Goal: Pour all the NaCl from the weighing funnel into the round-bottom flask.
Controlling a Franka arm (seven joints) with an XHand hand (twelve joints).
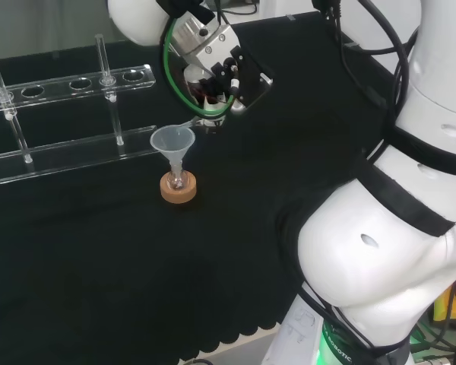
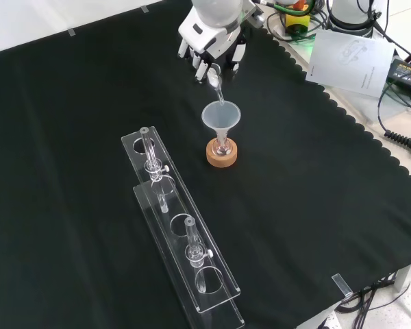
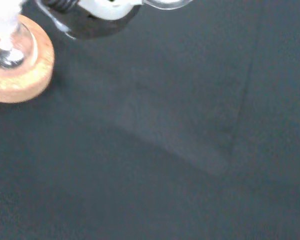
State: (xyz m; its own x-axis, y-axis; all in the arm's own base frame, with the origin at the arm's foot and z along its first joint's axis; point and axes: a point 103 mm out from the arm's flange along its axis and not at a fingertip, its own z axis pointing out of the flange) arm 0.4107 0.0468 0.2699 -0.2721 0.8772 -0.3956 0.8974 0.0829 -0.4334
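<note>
**Pour step under way**

Front view, upper centre: hand (image 2: pixel 211 49) pinches the weighing funnel (image 2: pixel 216 83), spout tilted into the plastic funnel (image 2: pixel 221 116) on the round-bottom flask (image 2: pixel 222 146), cork ring (image 2: pixel 221 155) beneath. Salt flow apparently indiscernible. Next: steeper tilt, spout kept inside the rim.

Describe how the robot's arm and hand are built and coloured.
The white arm has bulbous glossy links joined by black seams, black cables along its upper links and a green cable looped near the silver wrist. The hand has a white shell with black fingers.
</note>
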